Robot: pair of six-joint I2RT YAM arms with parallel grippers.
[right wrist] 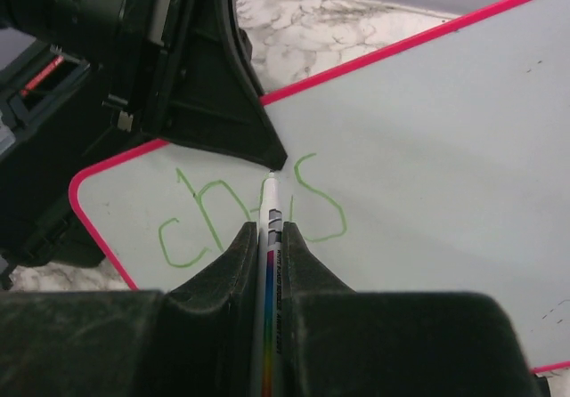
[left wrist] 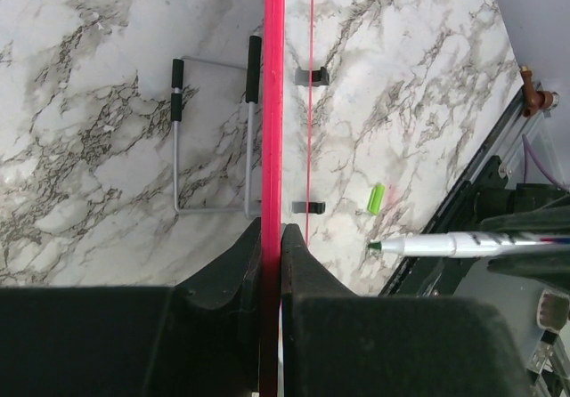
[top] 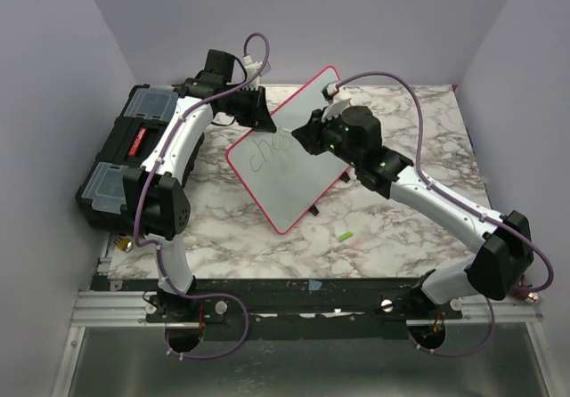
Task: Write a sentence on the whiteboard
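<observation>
The whiteboard [top: 289,167], white with a red-pink rim, is held tilted above the marble table. My left gripper [top: 258,117] is shut on its top edge; in the left wrist view the red rim [left wrist: 272,103] runs between the jaws of the left gripper [left wrist: 272,237]. My right gripper [top: 307,137] is shut on a white marker [right wrist: 270,237] with a rainbow stripe. Its tip is just off the board, in front of green letters [right wrist: 249,214] of the sentence, reading about "ch…s". The marker also shows in the left wrist view [left wrist: 463,244]. My fingers hide the middle letters.
A black toolbox [top: 125,152] stands at the table's left edge. A green marker cap [top: 344,236] lies on the table near the board's lower corner. A wire stand [left wrist: 214,139] lies on the table under the board. Purple walls enclose the table.
</observation>
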